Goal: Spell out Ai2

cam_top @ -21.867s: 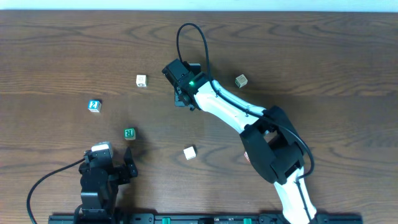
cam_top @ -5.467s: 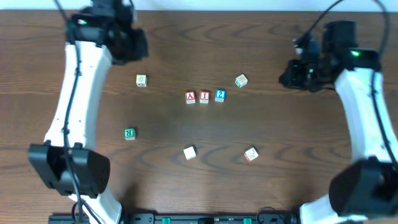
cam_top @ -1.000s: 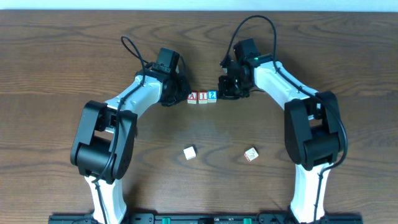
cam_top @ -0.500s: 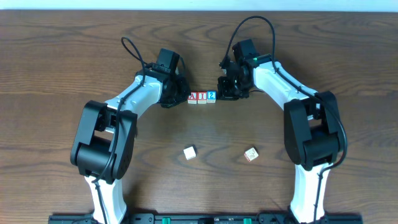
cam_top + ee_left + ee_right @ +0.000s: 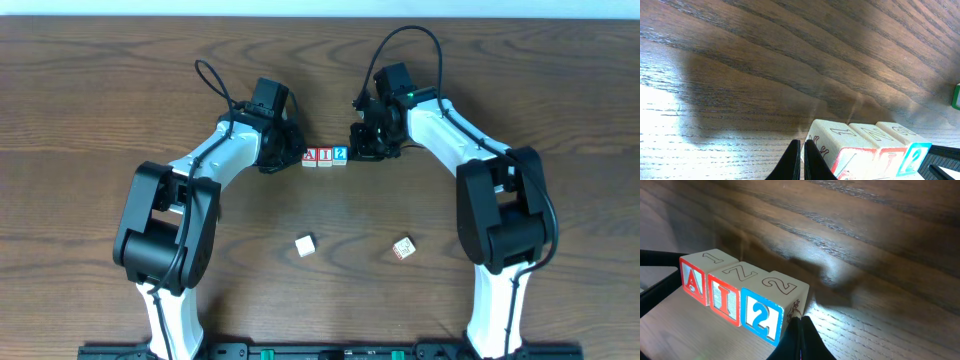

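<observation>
Closed up the gaps from a few seconds back: got A cube [image 5: 309, 155], I cube [image 5: 325, 155] and 2 cube [image 5: 341, 153] touching in a row mid-tabletop [image 5: 100, 100]. Keeping left jaws clenched empty at the A end, right jaws likewise by the 2. Looks spelled, probably just needs backing off.

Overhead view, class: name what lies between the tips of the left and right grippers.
Between the left gripper and right gripper, both shut, sit three touching cubes in a row: A cube, I cube, 2 cube. The overhead view shows it.
</observation>
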Available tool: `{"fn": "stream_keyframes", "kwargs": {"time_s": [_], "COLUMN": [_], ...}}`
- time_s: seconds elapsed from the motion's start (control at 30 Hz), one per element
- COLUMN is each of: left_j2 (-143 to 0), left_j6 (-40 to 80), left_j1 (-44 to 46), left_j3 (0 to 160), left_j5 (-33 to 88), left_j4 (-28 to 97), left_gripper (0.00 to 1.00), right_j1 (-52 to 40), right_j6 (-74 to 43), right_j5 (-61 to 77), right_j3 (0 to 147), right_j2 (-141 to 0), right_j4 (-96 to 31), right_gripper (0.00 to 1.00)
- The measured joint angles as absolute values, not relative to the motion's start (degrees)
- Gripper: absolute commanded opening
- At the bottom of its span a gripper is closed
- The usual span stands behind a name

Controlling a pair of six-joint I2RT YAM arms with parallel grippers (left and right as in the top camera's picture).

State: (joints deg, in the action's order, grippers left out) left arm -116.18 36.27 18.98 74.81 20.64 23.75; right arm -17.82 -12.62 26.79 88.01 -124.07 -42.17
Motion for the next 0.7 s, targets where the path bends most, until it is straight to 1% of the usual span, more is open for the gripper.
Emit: {"fn": "stream_keyframes", "kwargs": {"time_s": [0.7], "left_j2": [-116.16], "left_j6": [37.78], "left_j1": [18.98], "left_j3": [74.81], "left_j5": [21.45], "left_j4": [23.35], "left_gripper": [0.06], "right_j1": [-17.82], "right_j6": [-12.64], "right_j5": [26.79], "right_j3": [88.01], "right_j2": [-124.07], "right_j4": [-42.17], "right_gripper": [0.01]}}
